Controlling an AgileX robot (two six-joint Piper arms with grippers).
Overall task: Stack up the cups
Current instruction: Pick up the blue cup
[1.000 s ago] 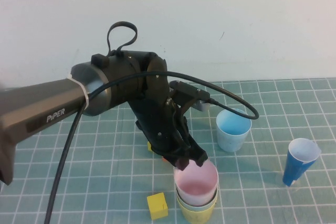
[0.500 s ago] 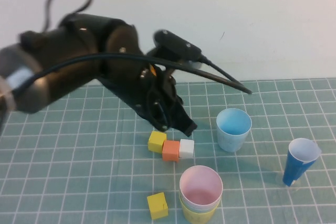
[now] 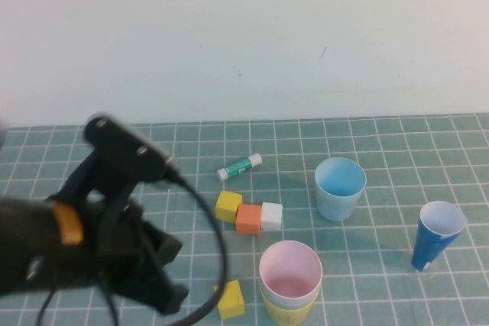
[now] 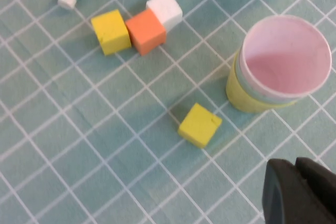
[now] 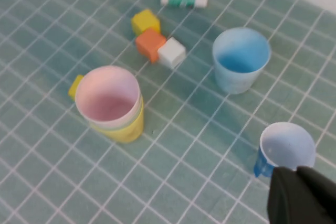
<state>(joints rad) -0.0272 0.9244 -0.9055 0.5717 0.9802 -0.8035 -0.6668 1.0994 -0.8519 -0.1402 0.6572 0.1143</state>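
High view: I see my left tool (image 3: 164,280) high above the near left of the desk (image 3: 382,265), clenched on nothing. Right of it the pink cup (image 3: 289,271) sits nested in the green cup (image 3: 287,300) and the yellow cup (image 3: 289,312) (only the green one's rim shows). Farther right and back, the light blue cup (image 3: 340,188) stands alone, upright. My right tool (image 5: 304,195) is clenched too, above the near right.

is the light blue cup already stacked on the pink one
No, the light blue cup stands alone on the mat, apart from the pink cup nested atop the stack.
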